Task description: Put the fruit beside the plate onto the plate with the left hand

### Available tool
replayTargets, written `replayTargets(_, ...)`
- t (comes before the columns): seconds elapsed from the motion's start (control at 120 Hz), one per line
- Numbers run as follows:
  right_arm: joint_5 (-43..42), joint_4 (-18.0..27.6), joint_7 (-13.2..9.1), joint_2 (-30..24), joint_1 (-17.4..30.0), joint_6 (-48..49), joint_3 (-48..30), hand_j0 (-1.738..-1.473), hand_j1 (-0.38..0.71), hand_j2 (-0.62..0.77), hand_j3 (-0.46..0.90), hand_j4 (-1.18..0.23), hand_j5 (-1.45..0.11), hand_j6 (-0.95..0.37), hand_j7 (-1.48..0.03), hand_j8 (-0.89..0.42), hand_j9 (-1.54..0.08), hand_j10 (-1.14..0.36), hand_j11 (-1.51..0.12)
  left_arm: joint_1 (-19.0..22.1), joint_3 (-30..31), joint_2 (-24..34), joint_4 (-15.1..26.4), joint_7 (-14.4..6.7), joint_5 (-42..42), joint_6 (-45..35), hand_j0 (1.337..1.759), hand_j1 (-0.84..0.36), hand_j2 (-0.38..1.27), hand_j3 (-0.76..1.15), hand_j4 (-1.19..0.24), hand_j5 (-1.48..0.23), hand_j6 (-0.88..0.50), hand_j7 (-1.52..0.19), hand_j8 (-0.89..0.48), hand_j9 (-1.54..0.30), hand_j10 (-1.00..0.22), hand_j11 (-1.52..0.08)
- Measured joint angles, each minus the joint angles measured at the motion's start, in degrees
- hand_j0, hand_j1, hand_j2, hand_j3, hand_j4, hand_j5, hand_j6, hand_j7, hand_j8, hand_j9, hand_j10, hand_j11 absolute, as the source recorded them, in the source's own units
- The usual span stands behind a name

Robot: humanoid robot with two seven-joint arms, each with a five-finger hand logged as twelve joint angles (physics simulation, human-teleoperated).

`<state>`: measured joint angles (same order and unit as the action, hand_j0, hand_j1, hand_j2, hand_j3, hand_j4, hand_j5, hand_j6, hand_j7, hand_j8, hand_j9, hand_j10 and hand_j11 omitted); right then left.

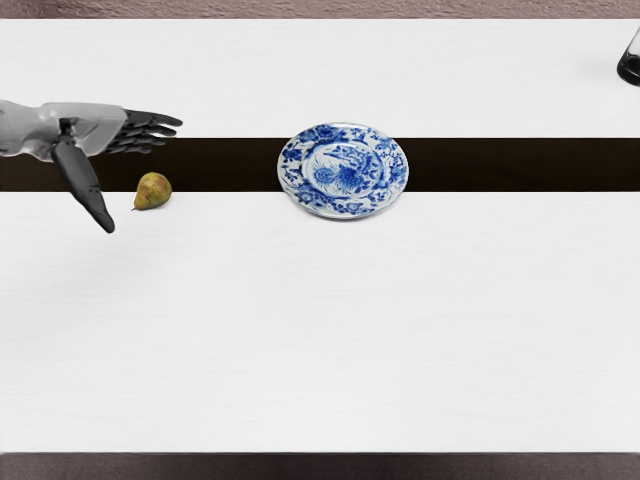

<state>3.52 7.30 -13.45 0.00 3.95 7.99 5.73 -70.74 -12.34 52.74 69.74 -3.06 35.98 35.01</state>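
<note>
A small yellow-green pear (152,191) lies on the table at the edge of the dark stripe, well to the left of the plate. The blue-and-white patterned plate (343,170) sits near the middle, with nothing on it. My left hand (118,150) comes in from the left edge and hovers just above and left of the pear. Its fingers are spread, with the thumb (85,185) pointing down beside the fruit. It holds nothing and does not touch the pear.
A dark band (500,165) crosses the white table from side to side, under the plate. Part of a dark glass object (630,60) shows at the top right edge.
</note>
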Motion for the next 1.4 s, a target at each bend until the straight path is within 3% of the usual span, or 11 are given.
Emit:
replayTargets(0.108,0.04,0.00,0.00,0.00,-0.05,0.00,-0.01,-1.658,-0.35,0.00,0.00,0.00,0.00,0.00,0.00,0.00,0.00,0.00,0.00,-0.16,-0.06,-0.46,0.13,0.29,0.13,0.00,1.658,0.33,0.00,0.00,-0.02,-0.02,-0.02,-0.02,-0.02,-0.02,-0.02,-0.02)
replayTargets(0.15,0.05,0.00,0.00,0.00,-0.09,-0.01,-0.02,-1.658,-0.35,0.00,0.00,0.00,0.00,0.00,0.00,0.00,0.00,0.00,0.00,-0.42,-0.06,-0.64,-0.03,-0.87,0.28,-0.03,1.658,0.33,0.00,0.00,-0.02,-0.02,-0.02,-0.02,-0.02,-0.02,-0.02,-0.02)
replayTargets(0.183,0.05,0.00,0.00,0.00,-0.12,-0.02,-0.02,-1.658,-0.35,0.00,0.00,0.00,0.00,0.00,0.00,0.00,0.00,0.00,0.00,-0.91,-0.12,-1.25,-0.55,-4.49,0.37,-0.29,1.658,0.33,0.00,0.00,-0.02,-0.02,-0.02,-0.02,-0.02,-0.02,-0.02,-0.02)
replayTargets(0.25,0.03,0.00,0.00,0.00,-0.14,-0.01,-0.01,-1.658,-0.35,0.00,0.00,0.00,0.00,0.00,0.00,0.00,0.00,0.00,0.00,-4.71,-0.19,-5.54,-1.41,-15.76,0.51,-1.63,1.658,0.33,0.00,0.00,-0.02,-0.02,-0.02,-0.02,-0.02,-0.02,-0.02,-0.02)
replayTargets(0.3,0.02,0.00,0.00,0.00,-0.16,-0.01,0.01,-1.658,-0.35,0.00,0.00,0.00,0.00,0.00,0.00,0.00,0.00,0.00,0.00,-6.49,-0.17,-8.32,-1.79,-21.93,0.77,-3.90,1.658,0.33,0.00,0.00,-0.02,-0.02,-0.02,-0.02,-0.02,-0.02,-0.02,-0.02)
replayTargets(0.367,0.01,0.00,0.00,0.00,-0.17,0.00,0.04,-1.658,-0.35,0.00,0.00,0.00,0.00,0.00,0.00,0.00,0.00,0.00,0.00,-6.46,0.09,-11.12,-2.09,-26.66,2.58,-8.01,1.658,0.33,0.00,0.00,-0.02,-0.02,-0.02,-0.02,-0.02,-0.02,-0.02,-0.02)
replayTargets(0.45,0.00,0.00,0.00,0.00,-0.17,0.00,0.06,-1.658,-0.35,0.00,0.00,0.00,0.00,0.00,0.00,0.00,0.00,0.00,0.00,-5.92,0.40,-13.97,-2.53,-29.57,6.44,-13.49,1.658,0.33,0.00,0.00,-0.02,-0.02,-0.02,-0.02,-0.02,-0.02,-0.02,-0.02)
replayTargets(0.583,0.00,0.00,0.00,0.00,-0.13,0.01,0.06,-1.658,-0.35,0.00,0.00,0.00,0.00,0.00,0.00,0.00,0.00,0.00,0.00,-4.53,1.77,-19.50,-4.59,-31.28,13.32,-20.28,1.658,0.33,0.00,0.00,-0.02,-0.02,-0.02,-0.02,-0.02,-0.02,-0.02,-0.02)
replayTargets(0.817,0.00,0.00,0.00,0.00,-0.17,0.01,0.05,-1.658,-0.35,0.00,0.00,0.00,0.00,0.00,0.00,0.00,0.00,0.00,0.00,-4.75,8.35,-26.56,-10.53,-31.87,20.66,-23.59,1.658,0.33,0.00,0.00,-0.02,-0.02,-0.02,-0.02,-0.02,-0.02,-0.02,-0.02)
replayTargets(1.0,0.00,0.00,0.00,0.00,-0.17,0.00,-0.01,-1.658,-0.35,0.00,0.00,0.00,0.00,0.00,0.00,0.00,0.00,0.00,0.00,-4.32,12.99,-29.83,-15.01,-31.93,22.14,-26.58,1.658,0.30,0.01,0.00,-0.04,-0.05,-0.04,-0.05,-0.04,-0.05,-0.04,-0.05)
replayTargets(1.4,0.05,0.00,0.00,0.00,-0.18,-0.01,-0.02,-1.658,-0.35,0.00,0.00,0.00,0.00,0.00,0.00,0.00,0.00,0.00,0.00,-3.80,16.95,-33.26,-18.38,-31.94,22.44,-29.90,1.658,0.19,0.03,0.00,-0.14,-0.18,-0.14,-0.17,-0.14,-0.17,-0.14,-0.17)
